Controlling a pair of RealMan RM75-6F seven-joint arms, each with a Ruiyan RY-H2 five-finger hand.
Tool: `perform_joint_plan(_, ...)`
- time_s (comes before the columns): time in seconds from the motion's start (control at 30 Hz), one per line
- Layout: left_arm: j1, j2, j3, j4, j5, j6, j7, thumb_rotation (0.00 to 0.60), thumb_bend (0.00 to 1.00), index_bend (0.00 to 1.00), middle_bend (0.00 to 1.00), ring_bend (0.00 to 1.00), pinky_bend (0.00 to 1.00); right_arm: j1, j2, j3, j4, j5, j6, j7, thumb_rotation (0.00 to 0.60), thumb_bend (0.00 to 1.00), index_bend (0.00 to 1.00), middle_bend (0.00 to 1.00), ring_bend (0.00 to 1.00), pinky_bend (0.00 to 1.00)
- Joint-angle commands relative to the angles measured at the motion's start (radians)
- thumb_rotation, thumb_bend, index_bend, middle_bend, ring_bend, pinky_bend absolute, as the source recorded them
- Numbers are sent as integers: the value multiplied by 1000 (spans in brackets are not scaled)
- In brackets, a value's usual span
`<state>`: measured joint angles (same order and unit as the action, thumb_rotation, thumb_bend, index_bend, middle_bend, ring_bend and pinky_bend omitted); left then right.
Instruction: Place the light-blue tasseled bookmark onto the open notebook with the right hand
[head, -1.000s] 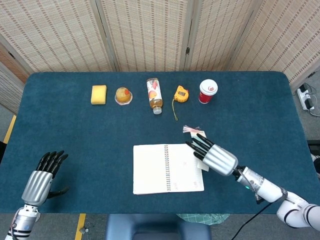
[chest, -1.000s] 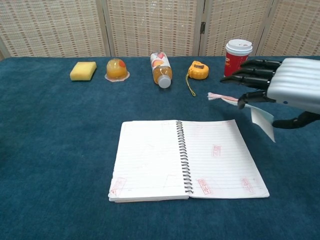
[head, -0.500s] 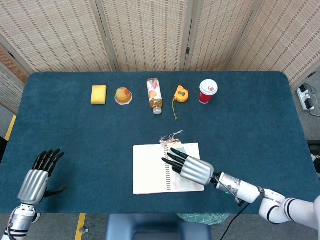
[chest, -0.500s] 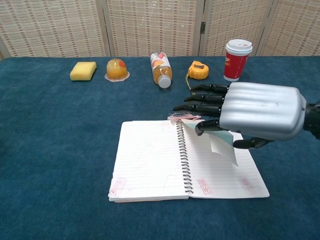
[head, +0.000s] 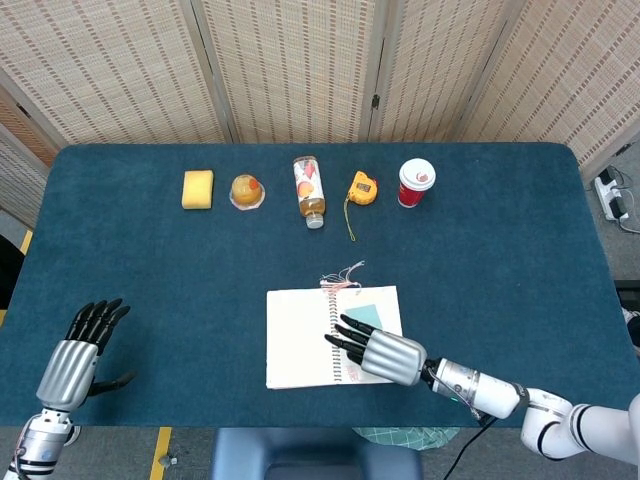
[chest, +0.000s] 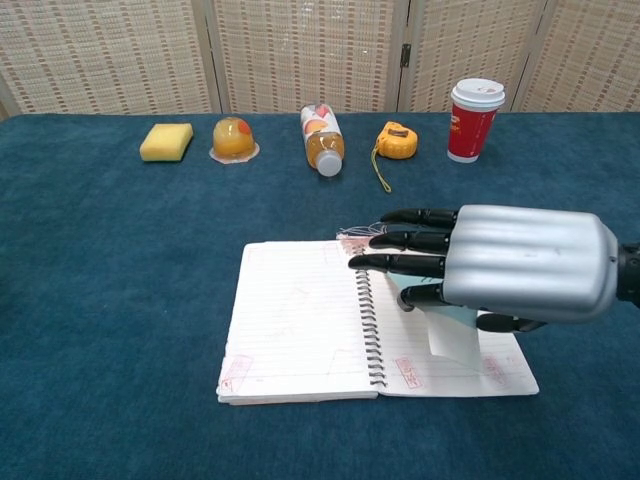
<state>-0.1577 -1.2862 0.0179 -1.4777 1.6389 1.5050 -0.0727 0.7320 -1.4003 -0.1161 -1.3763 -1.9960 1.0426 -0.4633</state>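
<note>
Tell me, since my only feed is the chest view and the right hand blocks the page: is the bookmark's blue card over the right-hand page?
Observer: Yes. In the head view the bookmark shows just past the fingertips of the right hand, over the right page of the notebook.
Operator: Where does the tassel end up?
Observer: The tassel trails past the notebook's top edge near the spiral, onto the table.
Operator: I can't see the other hand at all. Where is it?
Observer: The left hand is at the table's near left edge, fingers apart, holding nothing.
</note>
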Motion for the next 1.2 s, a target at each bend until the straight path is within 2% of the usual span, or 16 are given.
perform_joint_plan(0.03, 0, 2, 1, -2, 2, 1, -3, 600, 135, 142, 107, 32, 47, -1, -8, -3, 0, 8, -12, -9, 600, 285, 405, 0, 0, 0)
perform_joint_plan(0.2, 1, 5, 1, -5, 6, 6, -9, 600, 136, 142, 108, 32, 47, 0, -22, -3, 1, 17, -24, -15, 600, 286, 388, 0, 0, 0)
perform_joint_plan(0.53, 3, 12, 0, -9, 9, 12, -23, 600, 136, 144, 110, 32, 47, -3, -34, -5, -3, 32, -34, -27, 600, 282, 271, 0, 0, 0)
perform_joint_plan(0.9, 5, 16, -1, -12, 11, 18, -28, 600, 135, 145, 113, 32, 47, -17, -38, -3, -1, 49, -19, -40, 600, 278, 244, 0, 0, 0)
perform_joint_plan(1.03, 5, 16, -1, -9, 9, 16, -29, 600, 137, 145, 114, 32, 47, -33, -18, 2, -20, 79, 12, 16, 600, 278, 243, 0, 0, 0)
perform_joint_plan(1.2, 6, 16, -1, -11, 10, 19, -27, 600, 135, 144, 114, 33, 47, -54, 59, -8, -109, 150, 20, 166, 600, 279, 207, 0, 1, 0)
